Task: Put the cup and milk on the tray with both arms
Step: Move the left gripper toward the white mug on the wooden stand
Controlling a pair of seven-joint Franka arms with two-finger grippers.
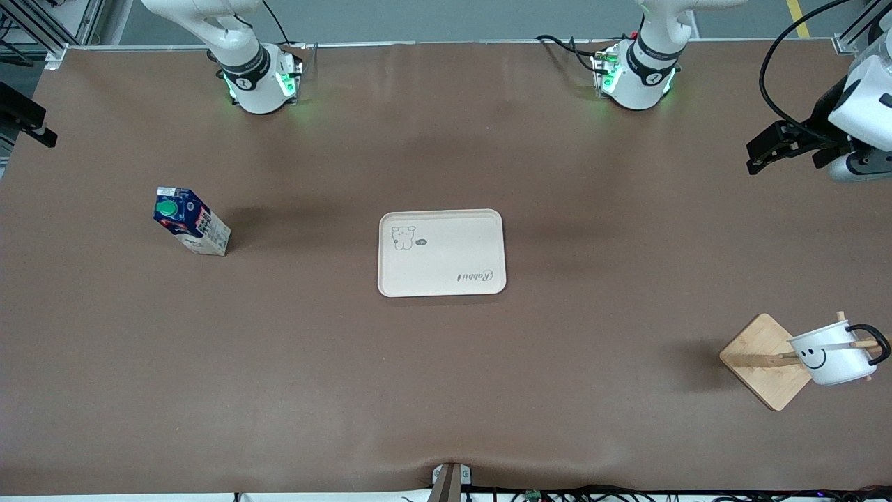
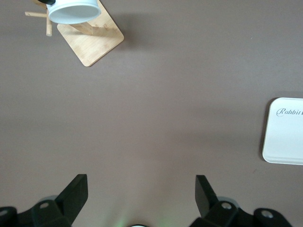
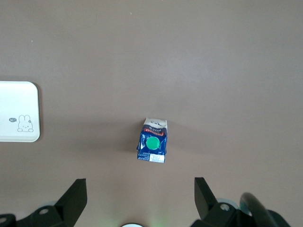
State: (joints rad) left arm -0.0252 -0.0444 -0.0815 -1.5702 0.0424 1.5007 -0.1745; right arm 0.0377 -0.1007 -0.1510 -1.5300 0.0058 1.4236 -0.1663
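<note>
The cream tray (image 1: 453,251) lies bare in the middle of the table. The blue-and-white milk (image 1: 190,221) stands upright toward the right arm's end. The white smiley cup (image 1: 833,353) hangs on a peg of a wooden stand toward the left arm's end, nearer the front camera than the tray. My left gripper (image 1: 754,157) hovers high over that end of the table, open and holding nothing (image 2: 141,187); its wrist view shows the cup (image 2: 73,10) and the tray's edge (image 2: 286,132). My right gripper (image 3: 140,189) is open, high above the milk (image 3: 152,142), with the tray's corner (image 3: 18,118) beside it.
The stand's square wooden base (image 1: 759,359) sits under the cup, also seen in the left wrist view (image 2: 94,40). The two arm bases (image 1: 261,80) (image 1: 637,77) stand along the table's edge farthest from the front camera. My black right gripper juts in at the right arm's end.
</note>
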